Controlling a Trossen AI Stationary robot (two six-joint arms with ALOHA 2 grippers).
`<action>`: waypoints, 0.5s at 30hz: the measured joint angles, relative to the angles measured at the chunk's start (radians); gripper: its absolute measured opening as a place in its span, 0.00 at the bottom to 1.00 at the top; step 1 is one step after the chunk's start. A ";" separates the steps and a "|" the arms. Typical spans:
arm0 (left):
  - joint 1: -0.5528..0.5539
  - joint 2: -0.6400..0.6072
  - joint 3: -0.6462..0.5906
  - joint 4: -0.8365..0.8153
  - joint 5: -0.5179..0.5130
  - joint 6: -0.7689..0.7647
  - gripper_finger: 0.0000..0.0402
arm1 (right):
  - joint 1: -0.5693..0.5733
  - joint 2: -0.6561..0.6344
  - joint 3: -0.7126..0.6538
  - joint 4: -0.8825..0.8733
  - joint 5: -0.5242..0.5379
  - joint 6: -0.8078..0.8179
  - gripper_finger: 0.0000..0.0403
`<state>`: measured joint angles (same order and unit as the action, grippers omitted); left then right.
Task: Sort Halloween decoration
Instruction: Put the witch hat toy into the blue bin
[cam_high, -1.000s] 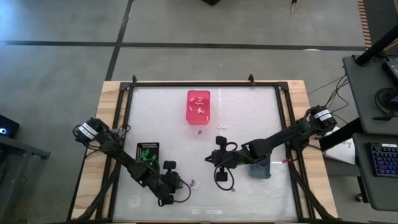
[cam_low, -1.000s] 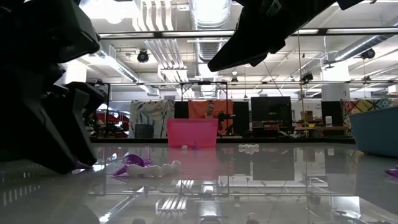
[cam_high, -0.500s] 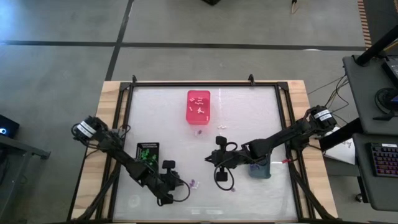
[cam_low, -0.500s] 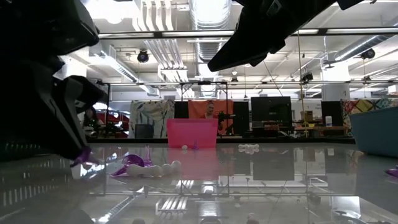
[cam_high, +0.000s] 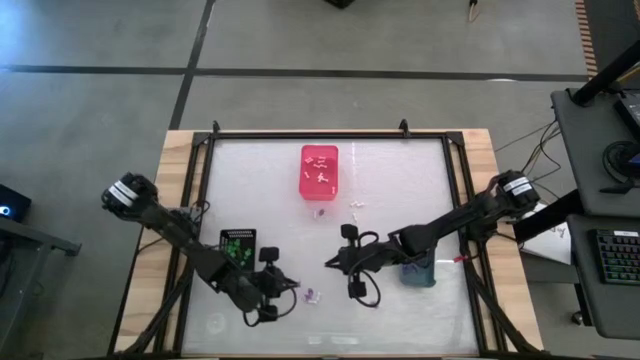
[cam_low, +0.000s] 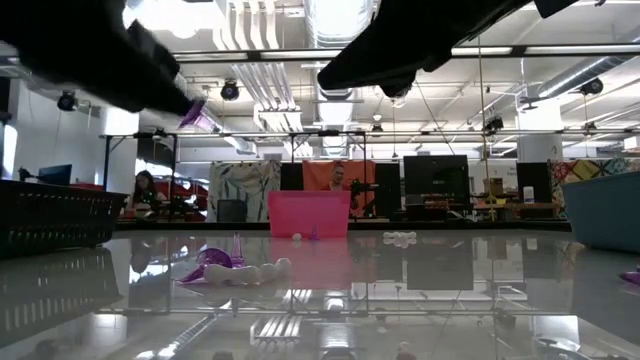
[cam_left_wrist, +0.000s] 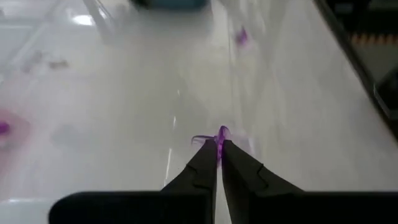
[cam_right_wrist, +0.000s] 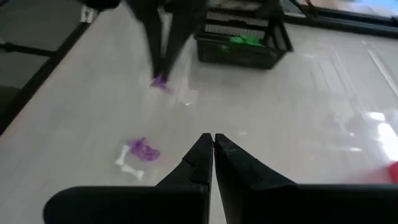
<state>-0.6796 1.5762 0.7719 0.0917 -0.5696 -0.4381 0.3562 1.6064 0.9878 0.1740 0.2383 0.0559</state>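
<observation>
The Halloween decoration is a set of tiny pieces. My left gripper (cam_high: 292, 284) hangs above the table's near middle, shut on one purple piece (cam_left_wrist: 219, 132). More lie on the table just beyond it: a purple piece (cam_right_wrist: 144, 149) and white bones (cam_right_wrist: 129, 163). A few white pieces (cam_high: 355, 205) and a purple one (cam_high: 320, 212) lie near the pink bin (cam_high: 319, 170). My right gripper (cam_high: 328, 262) hovers shut and empty near the table's middle. My left gripper pinches the small purple piece (cam_low: 195, 113) between its two fingers, only at their free ends. The fingers come slanting down from the table's left. The piece sticks out past the fingertips (cam_left_wrist: 208, 152) and is lifted clear of the table.
A black bin (cam_high: 238, 245) with green pieces stands left of my left gripper. The pink bin holds white pieces at the far middle. A grey-blue bin (cam_high: 418, 270) stands under my right arm. A stray purple piece (cam_left_wrist: 241, 36) lies farther right.
My left gripper has shut on the purple piece on the table and then gone up, lifting the piece clear. The other purple and white pieces have stayed where they were.
</observation>
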 joint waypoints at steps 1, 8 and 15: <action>0.003 -0.013 0.000 0.009 -0.019 0.002 0.00 | 0.001 0.006 0.000 0.013 -0.008 -0.012 0.02; 0.021 -0.056 0.000 0.117 -0.042 0.057 0.00 | 0.013 0.058 0.010 0.107 -0.011 -0.152 0.05; 0.041 -0.055 0.000 0.165 -0.042 0.056 0.00 | 0.012 0.093 0.085 0.063 0.008 -0.216 0.26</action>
<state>-0.6388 1.5215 0.7719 0.2564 -0.6113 -0.3818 0.3683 1.6996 1.0727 0.2371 0.2462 -0.1602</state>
